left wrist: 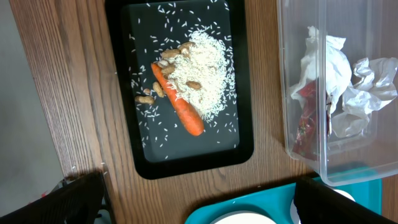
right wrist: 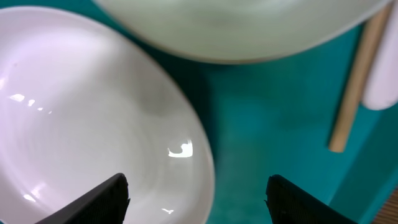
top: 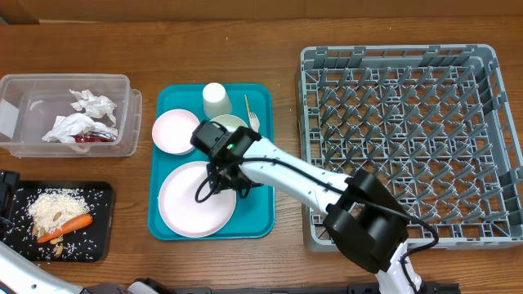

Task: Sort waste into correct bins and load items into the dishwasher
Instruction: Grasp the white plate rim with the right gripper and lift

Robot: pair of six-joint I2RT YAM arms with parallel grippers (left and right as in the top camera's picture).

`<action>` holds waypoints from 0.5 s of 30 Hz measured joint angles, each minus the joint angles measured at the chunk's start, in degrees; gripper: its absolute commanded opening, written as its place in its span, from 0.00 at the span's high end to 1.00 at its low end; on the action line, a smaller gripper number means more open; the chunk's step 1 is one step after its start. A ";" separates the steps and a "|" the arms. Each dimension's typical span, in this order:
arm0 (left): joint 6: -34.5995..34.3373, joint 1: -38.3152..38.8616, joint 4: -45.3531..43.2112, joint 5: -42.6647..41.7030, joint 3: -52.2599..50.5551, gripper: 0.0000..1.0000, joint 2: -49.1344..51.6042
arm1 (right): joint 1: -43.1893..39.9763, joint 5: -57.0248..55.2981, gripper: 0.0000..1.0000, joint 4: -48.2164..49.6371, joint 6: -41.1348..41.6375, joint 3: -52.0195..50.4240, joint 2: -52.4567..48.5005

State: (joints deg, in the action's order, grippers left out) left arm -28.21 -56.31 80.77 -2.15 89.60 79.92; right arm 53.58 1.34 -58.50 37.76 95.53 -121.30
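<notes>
My right gripper [right wrist: 199, 205] is open low over the teal tray, its jaws either side of the right rim of the large white plate [right wrist: 93, 118], without touching it. The same right gripper [top: 222, 175] sits between this plate [top: 192, 202] and the pale bowl [top: 234, 123], which it partly covers. A pink plate [top: 173, 131], a cup [top: 215, 100], a fork [top: 255, 121] and a wooden stick [right wrist: 351, 87] also lie on the tray. My left gripper [left wrist: 202, 208] hangs open and empty. The grey dish rack [top: 409, 139] holds nothing.
The clear tub [top: 65, 114] holds crumpled napkins [left wrist: 336, 74] and a red wrapper [left wrist: 305, 118]. On the black tray [top: 94, 245] lie rice [left wrist: 202, 68], a carrot piece [left wrist: 177, 106] and peanuts. The teal tray [top: 253, 212] lies between the bins and the rack.
</notes>
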 measured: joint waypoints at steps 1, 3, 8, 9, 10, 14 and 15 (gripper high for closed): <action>0.00 0.00 0.00 0.00 0.00 0.00 0.00 | 0.68 0.04 0.26 0.76 0.00 -0.48 0.00; 0.00 0.00 0.00 0.00 0.00 0.00 0.00 | 1.97 0.13 0.27 1.01 0.96 -1.38 0.00; 0.00 0.00 0.00 0.00 0.00 0.00 0.00 | 2.34 -0.52 0.29 1.44 2.34 -1.46 -0.24; 0.00 0.00 0.00 0.00 0.00 0.00 0.00 | 2.32 -0.76 0.30 1.60 2.51 -1.46 -0.59; 0.00 0.00 0.00 0.00 0.00 0.00 0.00 | 2.34 -0.81 0.31 1.64 2.60 -1.46 -1.44; -0.02 0.00 0.00 0.00 0.00 0.00 0.00 | 2.34 -0.94 0.36 1.64 2.73 -1.49 -3.54; 0.00 0.00 0.00 0.00 0.00 0.00 0.00 | 2.34 -1.01 0.43 1.60 2.73 -1.53 -3.80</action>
State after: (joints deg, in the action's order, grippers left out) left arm -28.21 -56.31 80.77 -2.15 89.60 79.92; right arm 55.92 0.34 -56.90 40.49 94.00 -125.10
